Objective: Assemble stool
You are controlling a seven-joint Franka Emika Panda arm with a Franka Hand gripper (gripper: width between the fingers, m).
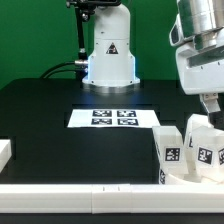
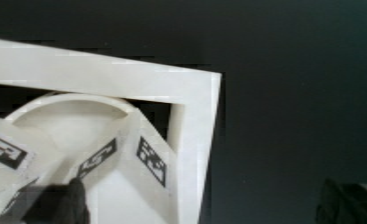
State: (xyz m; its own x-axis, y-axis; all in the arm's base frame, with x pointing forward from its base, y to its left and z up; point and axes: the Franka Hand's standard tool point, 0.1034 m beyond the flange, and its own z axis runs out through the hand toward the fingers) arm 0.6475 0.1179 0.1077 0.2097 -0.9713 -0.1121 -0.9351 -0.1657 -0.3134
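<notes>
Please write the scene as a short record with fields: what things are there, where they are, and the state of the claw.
marker board: flat on the dark table, mid-table
stool legs: white tagged blocks, at the exterior view's right, near the front edge
frame: white border round the parts in the wrist view
claw: above the legs, open, holding nothing
robot base: behind the board

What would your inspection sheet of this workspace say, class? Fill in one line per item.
Surface: black table, white wall along its near edge.
Job's things: white tagged stool legs grouped at the exterior view's right; round seat in the wrist view.
Clutter: marker board flat at centre; white block at the exterior view's left.
Gripper: gripper above the legs, open, holding nothing.
Cables: black cable beside the robot base.
Surroundings: green backdrop.
</notes>
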